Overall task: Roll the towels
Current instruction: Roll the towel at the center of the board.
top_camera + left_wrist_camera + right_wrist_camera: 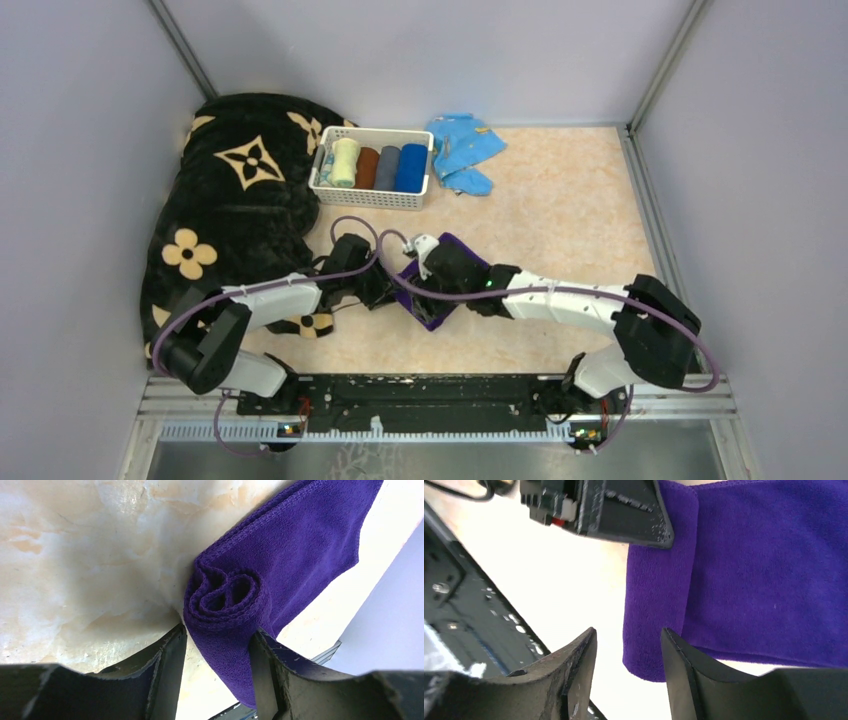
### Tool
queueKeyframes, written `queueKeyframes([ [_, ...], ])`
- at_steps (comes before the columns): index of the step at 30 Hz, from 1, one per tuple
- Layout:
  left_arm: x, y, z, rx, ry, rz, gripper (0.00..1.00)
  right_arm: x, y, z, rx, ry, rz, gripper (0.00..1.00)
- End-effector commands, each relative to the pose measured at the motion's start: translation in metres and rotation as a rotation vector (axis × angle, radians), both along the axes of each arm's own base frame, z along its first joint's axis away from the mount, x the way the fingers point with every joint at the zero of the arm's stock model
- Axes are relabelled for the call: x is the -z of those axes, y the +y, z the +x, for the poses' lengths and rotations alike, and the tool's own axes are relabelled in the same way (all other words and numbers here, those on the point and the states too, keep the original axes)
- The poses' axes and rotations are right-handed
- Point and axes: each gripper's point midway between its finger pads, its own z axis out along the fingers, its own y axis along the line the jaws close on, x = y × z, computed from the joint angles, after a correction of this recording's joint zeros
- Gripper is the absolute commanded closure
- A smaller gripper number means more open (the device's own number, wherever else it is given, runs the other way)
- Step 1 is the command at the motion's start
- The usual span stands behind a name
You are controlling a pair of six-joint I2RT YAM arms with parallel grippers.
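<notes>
Pale grey walls [420, 50] close in the beige marbled table [560, 200] on three sides. At the far left we see a black blanket [240, 200] with tan flowers, heaped against the corner. Just to its right stands a white basket [370, 198] with five rolls side by side in it: from the left, a teal patterned roll, a pale yellow towel [345, 162], a brown roll [367, 168], a grey roll [387, 167] and a blue towel [411, 167]. A light blue cloth [462, 150] lies crumpled just beside the basket's right end. Nearer the arms, at the middle of the table, the left gripper [217, 630] reaches in from the left. In its wrist view we see its two dark fingers [170, 670] on either side of the rolled end of the purple towel [300, 545], touching the coil on both sides and so pinching it. That end is wound into a loose spiral; the rest of the cloth lies flat on the table, stretching away from the roll. The right gripper [628, 630] comes in from the right, over the same towel. Its fingers [679, 670] stand spread, with bare table showing in the gap between them. The towel's folded edge lies in the gap beside the right-hand finger in that view, and we see nothing held between them. Part of the left gripper's black body crosses the top of that view, resting on the purple cloth.
</notes>
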Motion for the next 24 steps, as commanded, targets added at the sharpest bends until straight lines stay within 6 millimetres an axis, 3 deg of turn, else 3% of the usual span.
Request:
queueKeyframes([
  [1,0.034,0.023,-0.018,-0.021,0.103,0.120,0.44,-0.015,-0.003,0.013,0.037,-0.243,-0.158,0.49],
  [9,0.033,0.024,-0.017,-0.024,0.104,0.131,0.44,0.022,0.016,0.000,-0.017,-0.316,-0.324,0.47],
  [16,0.031,0.027,-0.017,-0.026,0.097,0.146,0.44,0.062,-0.015,0.007,0.063,-0.355,-0.525,0.47],
  [21,0.029,0.028,-0.015,-0.024,0.083,0.152,0.44,0.080,-0.031,-0.001,0.050,-0.325,-0.569,0.48],
  [24,0.023,0.027,-0.012,-0.020,0.067,0.149,0.42,0.093,-0.033,-0.010,0.004,-0.282,-0.572,0.55],
])
